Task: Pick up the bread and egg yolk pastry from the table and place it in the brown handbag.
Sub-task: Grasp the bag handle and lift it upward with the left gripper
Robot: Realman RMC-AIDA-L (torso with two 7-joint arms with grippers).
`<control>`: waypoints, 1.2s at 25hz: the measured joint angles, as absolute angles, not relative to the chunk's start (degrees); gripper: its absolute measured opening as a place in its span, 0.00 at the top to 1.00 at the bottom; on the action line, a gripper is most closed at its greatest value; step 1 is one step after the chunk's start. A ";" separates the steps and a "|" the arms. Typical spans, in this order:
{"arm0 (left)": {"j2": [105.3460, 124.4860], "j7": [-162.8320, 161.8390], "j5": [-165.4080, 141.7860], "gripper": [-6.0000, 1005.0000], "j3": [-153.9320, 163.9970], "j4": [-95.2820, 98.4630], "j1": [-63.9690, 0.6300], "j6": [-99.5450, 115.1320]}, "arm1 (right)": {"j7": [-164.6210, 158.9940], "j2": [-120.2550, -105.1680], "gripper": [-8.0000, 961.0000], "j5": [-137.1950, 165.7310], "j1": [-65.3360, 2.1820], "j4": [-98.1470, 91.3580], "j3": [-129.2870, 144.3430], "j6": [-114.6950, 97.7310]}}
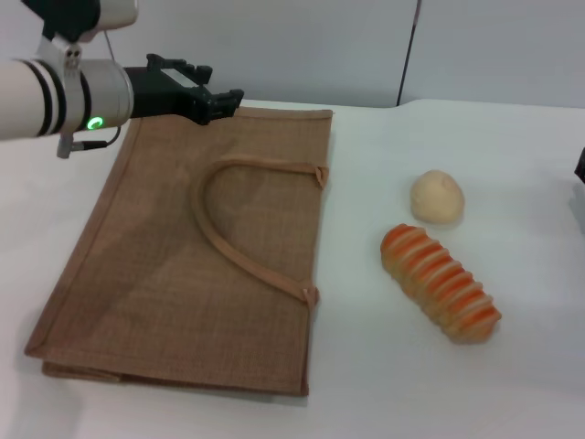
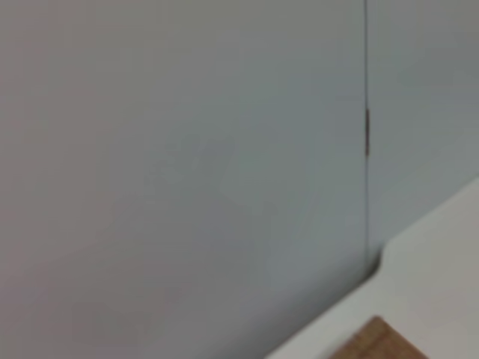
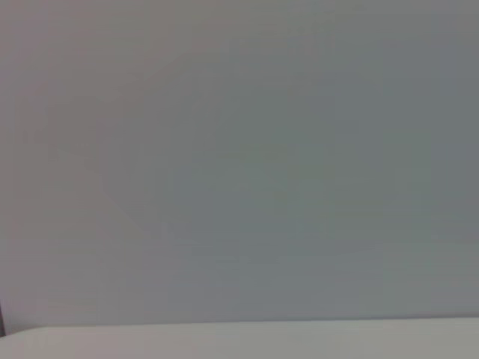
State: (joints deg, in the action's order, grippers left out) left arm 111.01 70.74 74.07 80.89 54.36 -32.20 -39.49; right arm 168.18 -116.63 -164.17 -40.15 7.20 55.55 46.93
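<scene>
Two claws belonged to the rig, but only the left claw showed clearly in the head view: a black assembly at the end of a white arm with black bands and a green light, reaching over the far left part of the brown handbag, its tip just above the bag's far edge. Its fingers were partly open, and nothing was seen in its hold. The right claw appeared only as a dark sliver at the picture's right border, well away from the handbag, its state unreadable.

The handbag lay flat on the white desk, one looped handle curving across its upper face. To the right of the handbag, apart from it, sat the egg yolk pastry, a pale round ball. Just nearer than the pastry and close beside it lay the bread, a ridged tan loaf with orange stripes, angled away from the handbag toward the near right.

The desk surface was plain and matte. Behind the handbag rose a pale grey wall with a thin vertical seam. The left wrist view showed that wall, the desk's edge and a corner of the handbag; the right wrist view showed only wall and desk.
</scene>
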 joint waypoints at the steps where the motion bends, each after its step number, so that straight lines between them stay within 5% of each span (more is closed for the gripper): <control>1: 111.18 67.98 70.40 0.39 79.25 54.38 -33.20 -41.62 | 168.27 -116.65 0.18 -164.18 -40.23 7.20 55.53 46.92; 7: 112.21 61.56 59.96 0.42 75.46 53.83 -35.60 -47.13 | 168.48 -116.71 0.18 -164.18 -40.66 7.20 55.53 46.93; 14: 110.36 56.65 57.66 0.42 74.32 51.77 -37.24 -52.97 | 168.50 -116.69 0.18 -164.18 -40.81 7.49 55.93 46.93; 30: 110.85 52.28 49.99 0.43 70.90 44.37 -40.49 -54.31 | 168.42 -116.63 0.18 -162.98 -41.21 7.21 55.84 45.98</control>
